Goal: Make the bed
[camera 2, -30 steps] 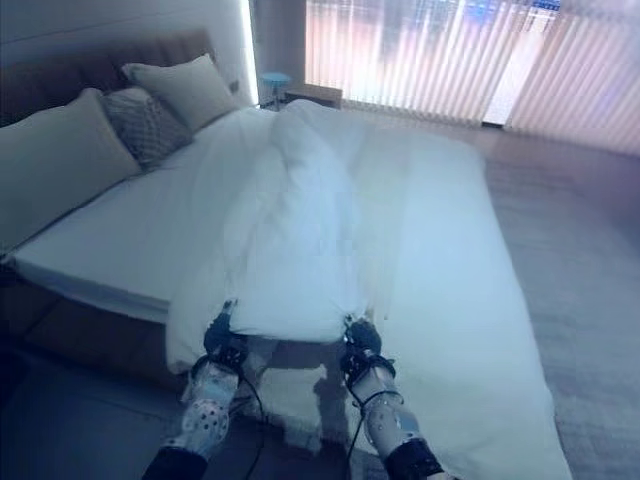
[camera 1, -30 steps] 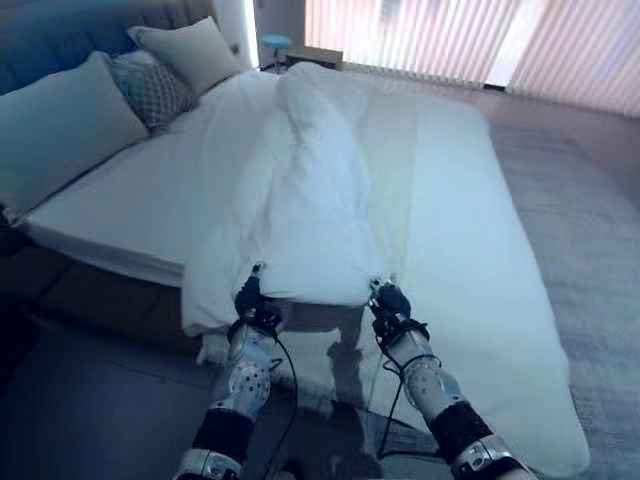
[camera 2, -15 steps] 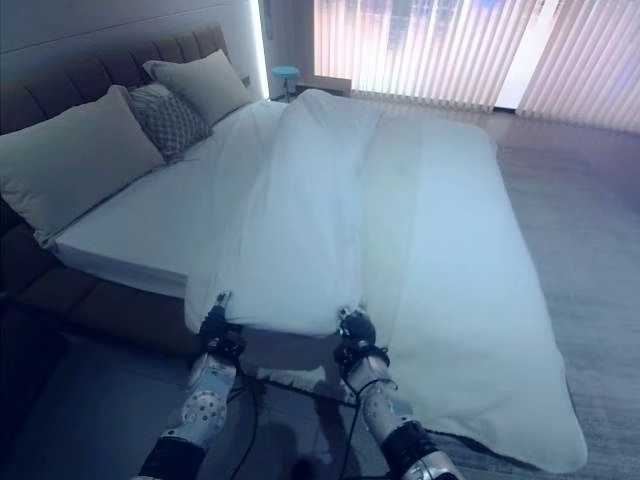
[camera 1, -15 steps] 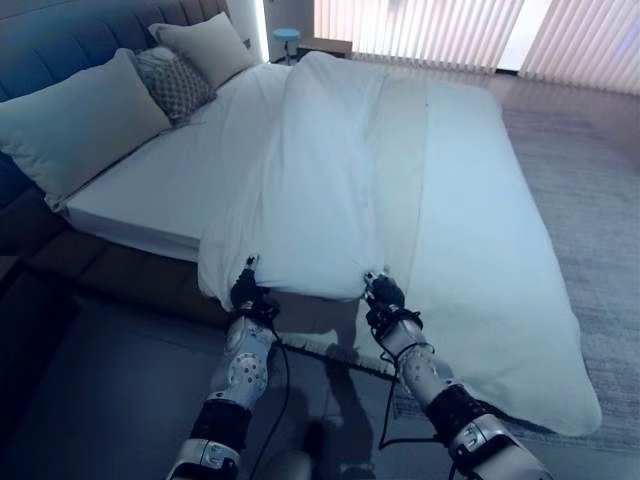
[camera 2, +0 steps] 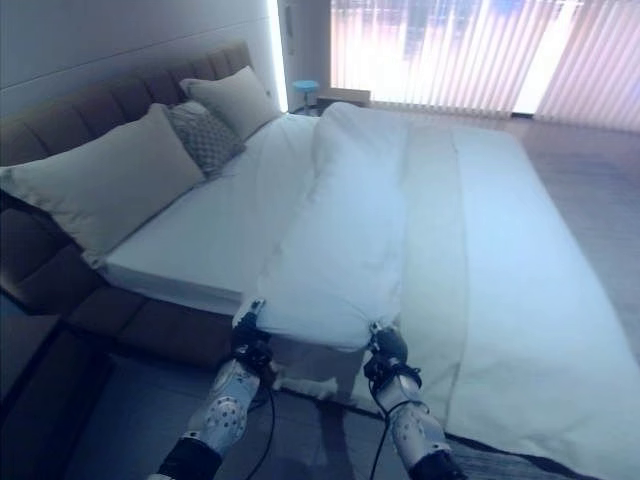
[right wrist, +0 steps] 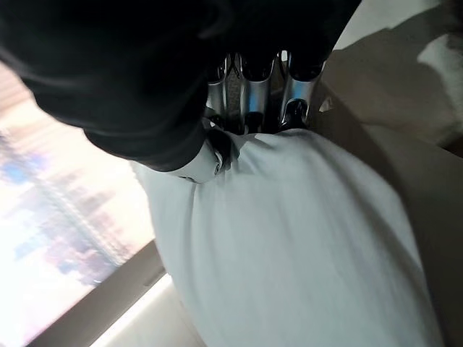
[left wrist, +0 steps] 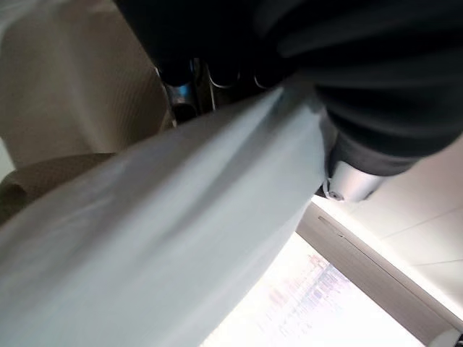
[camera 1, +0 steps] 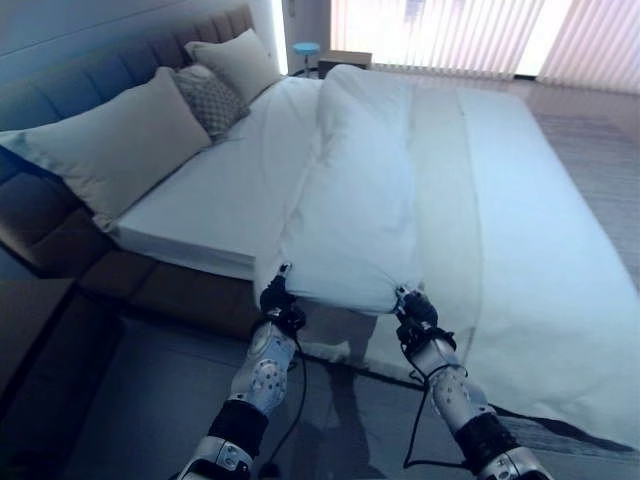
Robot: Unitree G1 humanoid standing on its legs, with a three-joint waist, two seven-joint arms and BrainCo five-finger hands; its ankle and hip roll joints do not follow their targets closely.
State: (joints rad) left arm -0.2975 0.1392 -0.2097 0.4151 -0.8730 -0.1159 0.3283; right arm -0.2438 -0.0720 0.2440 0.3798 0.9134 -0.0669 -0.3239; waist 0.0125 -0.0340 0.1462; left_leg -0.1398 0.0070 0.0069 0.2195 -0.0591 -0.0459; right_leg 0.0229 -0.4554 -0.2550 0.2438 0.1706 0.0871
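White duvet lying folded into long soft puffy ridge along bed, near edge lifted off mattress. Left hand and right hand each pinching one duvet corner, fingers curled on cloth. Plump pillows leaning on padded headboard. Since earlier frame: camera shifting, duvet ridge looking narrower.

Dim bluish room, backlit by glaring blinds (wrist views blurred, overexposed patches).

Vertical blinds across the far window, small blue stool beside them, grey carpet alongside.
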